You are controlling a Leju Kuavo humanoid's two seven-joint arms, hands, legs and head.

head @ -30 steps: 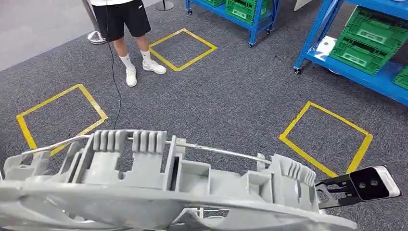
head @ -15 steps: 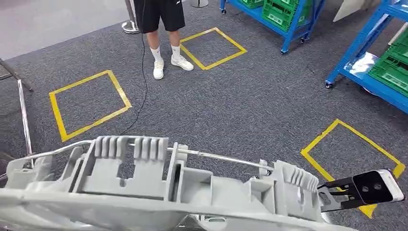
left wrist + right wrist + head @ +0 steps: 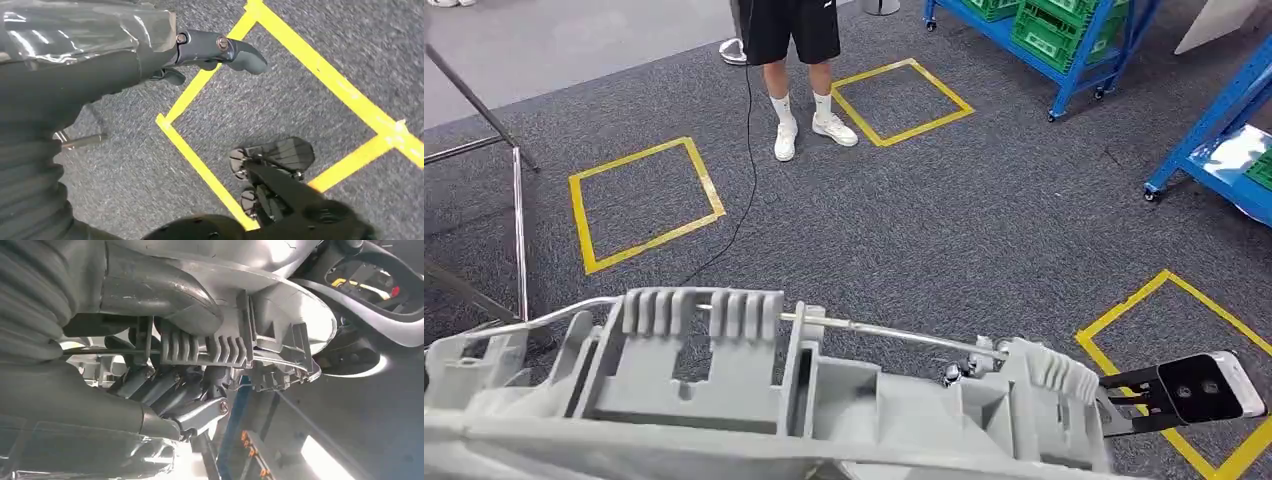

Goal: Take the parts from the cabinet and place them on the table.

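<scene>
Gripping the grey part (image 3: 235, 347) from beneath, the right hand (image 3: 170, 390) holds it.

Long grey ribbed plastic part (image 3: 754, 400), lengthwise across the head view's foreground

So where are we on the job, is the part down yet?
Not yet. Done: a large grey part is out of the cabinet. In hand: the right hand grips it from below, carried above the carpet. The left hand hangs with nothing in it. Left: reaching the table and setting the part down.
</scene>
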